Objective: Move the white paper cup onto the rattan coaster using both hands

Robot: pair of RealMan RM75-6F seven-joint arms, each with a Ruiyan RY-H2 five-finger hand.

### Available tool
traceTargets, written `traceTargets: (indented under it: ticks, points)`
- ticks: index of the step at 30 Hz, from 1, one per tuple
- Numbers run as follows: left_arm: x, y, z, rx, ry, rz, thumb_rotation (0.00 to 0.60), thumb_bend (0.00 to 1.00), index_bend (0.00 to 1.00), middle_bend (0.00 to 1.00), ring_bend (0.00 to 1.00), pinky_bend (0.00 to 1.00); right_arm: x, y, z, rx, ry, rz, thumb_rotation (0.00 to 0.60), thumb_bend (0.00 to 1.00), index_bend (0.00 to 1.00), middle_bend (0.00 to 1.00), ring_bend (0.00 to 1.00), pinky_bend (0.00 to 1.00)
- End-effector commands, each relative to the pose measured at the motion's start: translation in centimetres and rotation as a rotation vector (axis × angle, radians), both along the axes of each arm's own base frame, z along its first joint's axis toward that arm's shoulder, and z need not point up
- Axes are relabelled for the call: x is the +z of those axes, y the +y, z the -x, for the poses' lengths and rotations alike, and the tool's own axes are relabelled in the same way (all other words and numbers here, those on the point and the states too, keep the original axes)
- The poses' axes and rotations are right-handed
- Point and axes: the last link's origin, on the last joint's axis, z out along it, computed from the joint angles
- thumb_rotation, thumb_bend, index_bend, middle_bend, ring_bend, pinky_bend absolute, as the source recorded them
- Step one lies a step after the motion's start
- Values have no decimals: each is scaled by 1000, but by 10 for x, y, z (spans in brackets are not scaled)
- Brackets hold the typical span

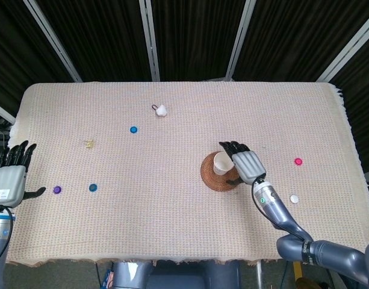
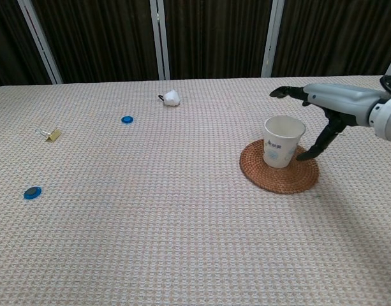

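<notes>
The white paper cup (image 1: 221, 162) (image 2: 283, 141) stands upright on the round rattan coaster (image 1: 217, 179) (image 2: 272, 177), right of the table's middle. My right hand (image 1: 245, 162) (image 2: 329, 105) hovers just right of the cup with its fingers spread apart, holding nothing; the thumb tip reaches down near the coaster's right rim. My left hand (image 1: 9, 174) hangs at the table's left edge, fingers straight and apart, far from the cup, and shows only in the head view.
Small things lie scattered on the woven cloth: a white clip (image 1: 162, 109), blue caps (image 1: 133, 129) (image 1: 93, 187), a purple cap (image 1: 56, 189), a yellow binder clip (image 1: 89, 143), a pink cap (image 1: 298, 161) and a white cap (image 1: 294, 198).
</notes>
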Motion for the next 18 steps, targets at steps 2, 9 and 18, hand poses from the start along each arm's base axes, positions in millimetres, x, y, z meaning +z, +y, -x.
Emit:
traceTargets:
  ticks: [2, 9, 18]
  points:
    - [1, -1, 0, -3, -3, 1, 600, 27, 0, 0, 0, 0, 29, 18, -2, 44, -17, 65, 600, 0, 0, 0, 0, 32]
    - [1, -6, -5, -78, -1, -15, 600, 27, 0, 0, 0, 0, 92, 72, 29, 95, 40, 242, 600, 0, 0, 0, 0, 0]
    - [2, -16, 4, -107, 2, -31, 600, 27, 0, 0, 0, 0, 121, 128, 77, 20, 74, 351, 600, 0, 0, 0, 0, 0]
